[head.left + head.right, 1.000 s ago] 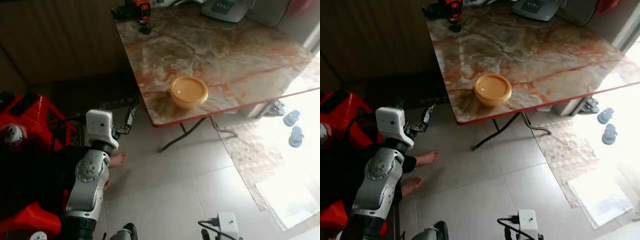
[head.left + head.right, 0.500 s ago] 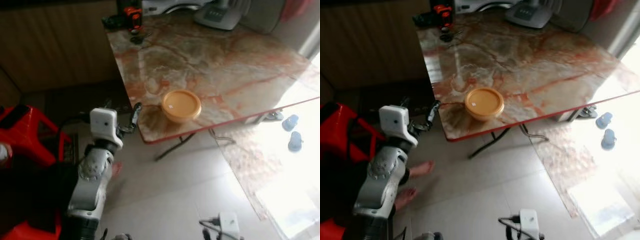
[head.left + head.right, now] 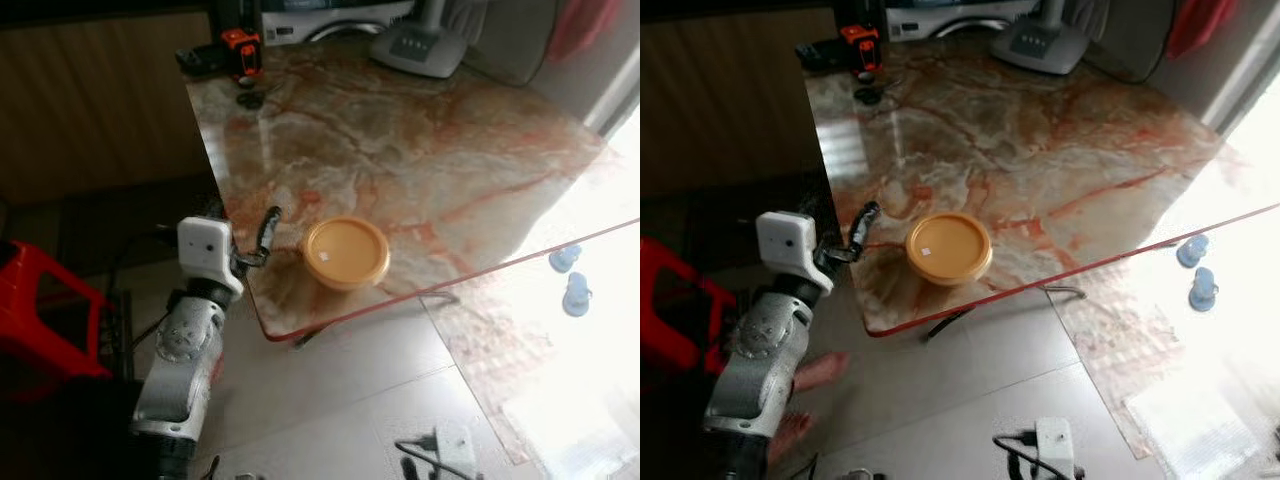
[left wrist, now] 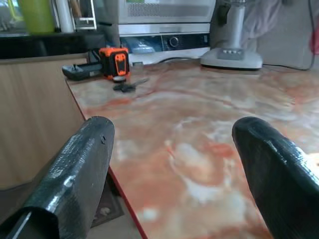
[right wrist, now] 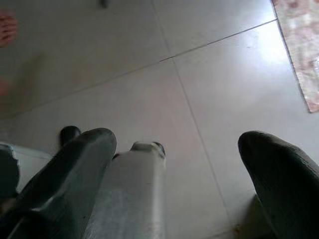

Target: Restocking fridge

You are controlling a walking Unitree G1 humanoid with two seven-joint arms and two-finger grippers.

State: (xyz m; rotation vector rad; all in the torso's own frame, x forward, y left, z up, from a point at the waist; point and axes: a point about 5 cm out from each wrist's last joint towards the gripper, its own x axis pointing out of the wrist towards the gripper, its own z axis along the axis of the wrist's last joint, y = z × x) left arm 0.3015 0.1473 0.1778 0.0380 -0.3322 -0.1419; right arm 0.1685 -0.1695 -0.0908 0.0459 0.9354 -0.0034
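A round yellow container (image 3: 346, 253) with its lid on stands near the front left corner of the marble table (image 3: 420, 140). My left gripper (image 3: 265, 230) is raised at the table's left edge, a short way left of the container and not touching it. In the left wrist view its two black fingers (image 4: 75, 169) stand wide apart and open, with the tabletop stretching out between them. My right gripper (image 5: 177, 164) hangs low over the tiled floor, open and holding nothing.
An orange and black tool (image 3: 240, 48) and a grey fan base (image 3: 420, 45) sit at the table's far edge, with a microwave (image 4: 164, 10) behind. A red stool (image 3: 40, 320) stands to my left, a person's bare foot (image 3: 820, 370) beside it. Slippers (image 3: 570, 280) lie on the floor in front of the table, toward its right end.
The camera has come closer to the table and the view has shifted. My left gripper now stands level with the container at the table's edge, where before it was short of the table.
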